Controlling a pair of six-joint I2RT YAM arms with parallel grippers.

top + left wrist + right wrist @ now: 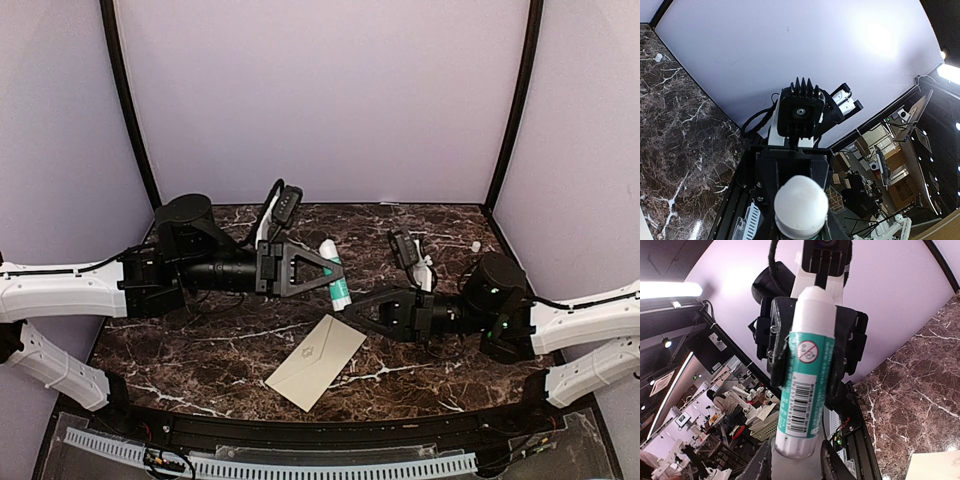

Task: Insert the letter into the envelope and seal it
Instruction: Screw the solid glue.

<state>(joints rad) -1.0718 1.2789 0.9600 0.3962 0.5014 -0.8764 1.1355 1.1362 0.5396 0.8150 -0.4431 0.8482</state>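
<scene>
The left gripper (pixel 326 268) reaches in from the left above the middle of the worktop (pixel 180 350) and pinches a glue stick (pixel 807 365); in the right wrist view its black pads press the teal, barcoded tube from both sides, around its middle; the stick's rounded white end stands clear beyond them. The right gripper (pixel 354 310) comes in from the right and meets the stick's other white end; its fingers (pixel 834 465) sit close on either side of that end, but whether they squeeze it or stand just off it cannot be told. From above, the stick hangs in the air between the two grippers, its white end pointing far and its other white end near and slightly right; the left wrist view shows a white end as a round dome, with the right arm's camera facing it from behind.

The envelope (pixel 315 362) lies flat on the worktop, near of both grippers and about in the middle; it is turned on a slant, one corner far and right, the opposite corner near and left; its pointed flap is folded down and the small emblem faces up; nothing touches it. A small white piece (pixel 478 245) sits at the far right of the worktop, well apart from the rest.
</scene>
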